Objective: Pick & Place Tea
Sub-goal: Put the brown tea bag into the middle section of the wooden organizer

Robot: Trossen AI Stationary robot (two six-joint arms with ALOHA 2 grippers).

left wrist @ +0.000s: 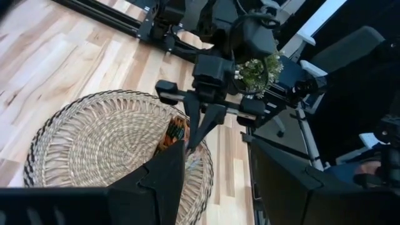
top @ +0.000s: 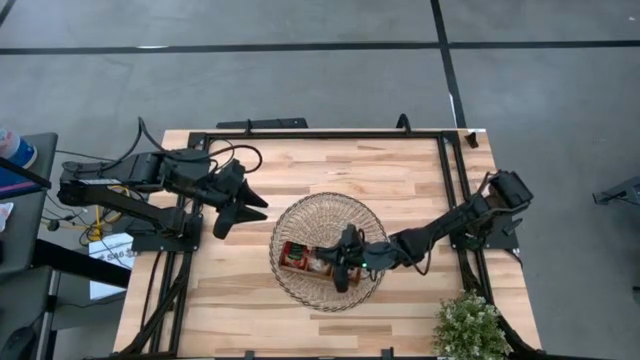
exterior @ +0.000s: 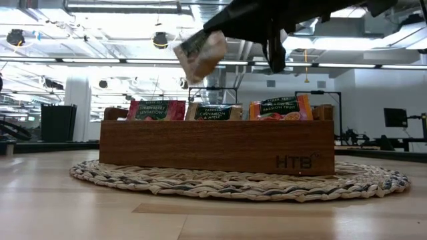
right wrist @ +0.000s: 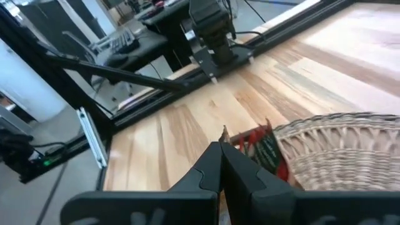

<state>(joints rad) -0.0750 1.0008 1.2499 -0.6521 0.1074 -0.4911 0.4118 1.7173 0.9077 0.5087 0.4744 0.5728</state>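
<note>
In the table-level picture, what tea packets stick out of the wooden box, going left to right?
Red strawberry packet → pale cinnamon-apple packet → orange passion-fruit packet, all standing in the box. A fourth pale packet hangs above them, pinched in the right tool.

- The pale sachet (exterior: 200, 55) pinched by the right gripper (exterior: 220, 41) is smeared with blur from table height; its label can't be read.
- From overhead, that sachet sits at the gripper's fingertips and shows only in part, as a pale blur.
- The wooden tray (top: 297, 257) is half covered by the right arm from above, so its far compartments can't be counted.
- In the right wrist view the red sachets (right wrist: 262, 152) are partly blocked by the closed fingers (right wrist: 212, 165), and the wicker basket (right wrist: 340, 147) runs off the picture's edge.
- The left gripper (left wrist: 215, 181) is cut off at the frame's bottom.
</note>
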